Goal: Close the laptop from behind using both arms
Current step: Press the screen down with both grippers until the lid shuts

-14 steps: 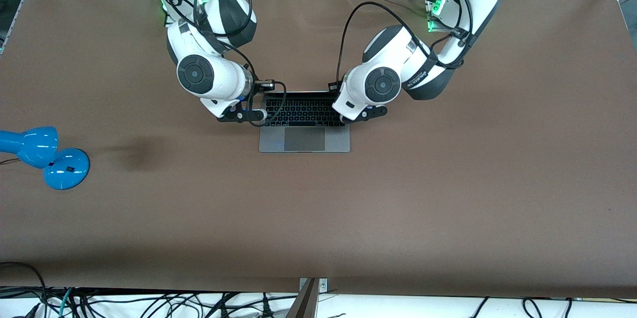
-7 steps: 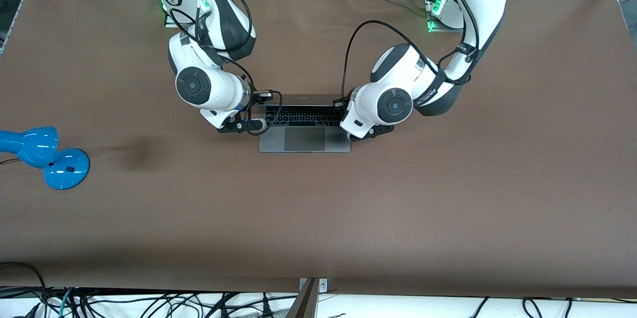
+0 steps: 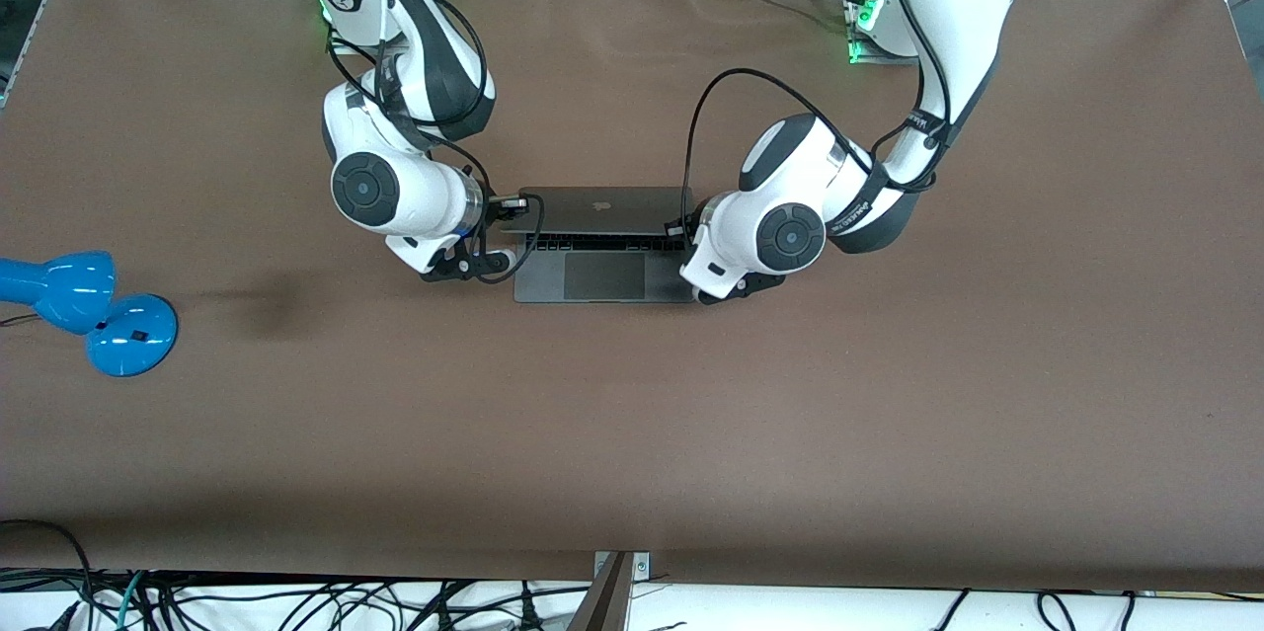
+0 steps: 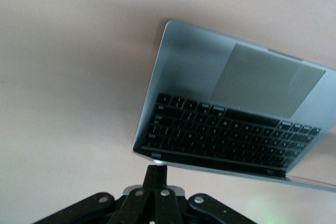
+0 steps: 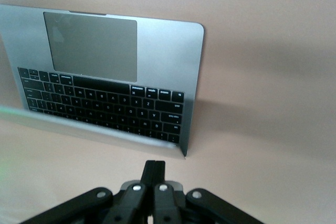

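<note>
Two grippers flank a half-closed laptop (image 3: 603,251) that sits mid-table, between the arms' ends and well apart from the blue desk lamp (image 3: 89,310) at the right arm's end. Compared with a second ago, when the full keyboard (image 3: 607,242) lay exposed in the front view, the lid (image 3: 604,211) has tipped forward: its grey back with the dark logo now faces the high camera and hides all but the key rows nearest the trackpad (image 3: 604,276). Over that same second both wrists have travelled from the hinge end toward the laptop's front edge, following the lid down.

The right gripper (image 3: 472,266) is at the laptop's edge on the right arm's end; its wrist view shows the two black fingers (image 5: 154,174) pressed together with no gap, their tip close against the lid's rim, holding nothing. The left gripper (image 3: 739,285) is at the laptop's other edge; its fingers (image 4: 156,178) are likewise brought together, empty, and meet the lid's corner. Both wrist views show the keyboard and trackpad under the overhanging lid, so a clear wedge of opening remains.

Judgement: the closing push is well advanced, perhaps past halfway, and the two sides appear to descend evenly. The remaining travel calls for continued matched lowering; an uneven push could twist the lid or slide the base across the brown table (image 3: 889,414).
</note>
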